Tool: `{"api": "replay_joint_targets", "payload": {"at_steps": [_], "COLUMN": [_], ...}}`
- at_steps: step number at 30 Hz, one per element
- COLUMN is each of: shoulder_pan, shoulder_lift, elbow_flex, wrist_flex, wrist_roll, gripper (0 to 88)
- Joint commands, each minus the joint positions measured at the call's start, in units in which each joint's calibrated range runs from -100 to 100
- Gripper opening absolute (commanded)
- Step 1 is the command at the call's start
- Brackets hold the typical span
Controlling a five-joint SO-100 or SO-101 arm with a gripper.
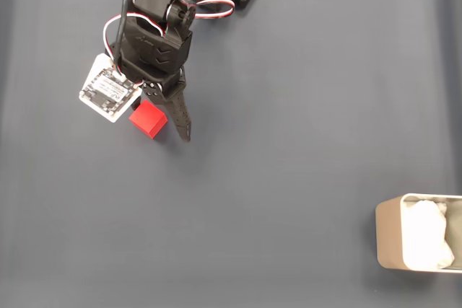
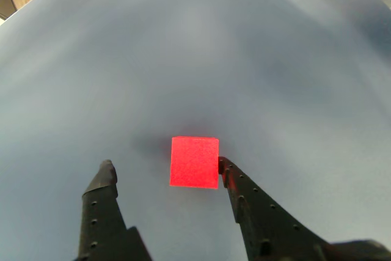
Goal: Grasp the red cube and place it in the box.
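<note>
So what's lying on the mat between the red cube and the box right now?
Nothing: in the fixed view the mat is bare between the red cube, beside the open gripper, and the box at lower right.

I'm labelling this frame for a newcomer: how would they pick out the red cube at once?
In the fixed view, start at the black arm at upper left on the grey table. Under its white board sits the red cube, between the open gripper. It is the one bright red thing, far from the box.
</note>
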Motion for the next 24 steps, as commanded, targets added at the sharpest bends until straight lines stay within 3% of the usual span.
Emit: {"api": "replay_joint_targets", "payload": {"at_steps": [1, 20, 24], "shoulder_pan": [-0.45, -0.03, 0.05], "shoulder_lift": [-1.89, -0.07, 0.19], "elbow_flex": [-0.54, -0.81, -0.81], "wrist_flex": [-0.96, -2.28, -2.77], "wrist_roll": [-0.29, -0.34, 0.05], "gripper": [38.2, 37.7, 33.2]}}
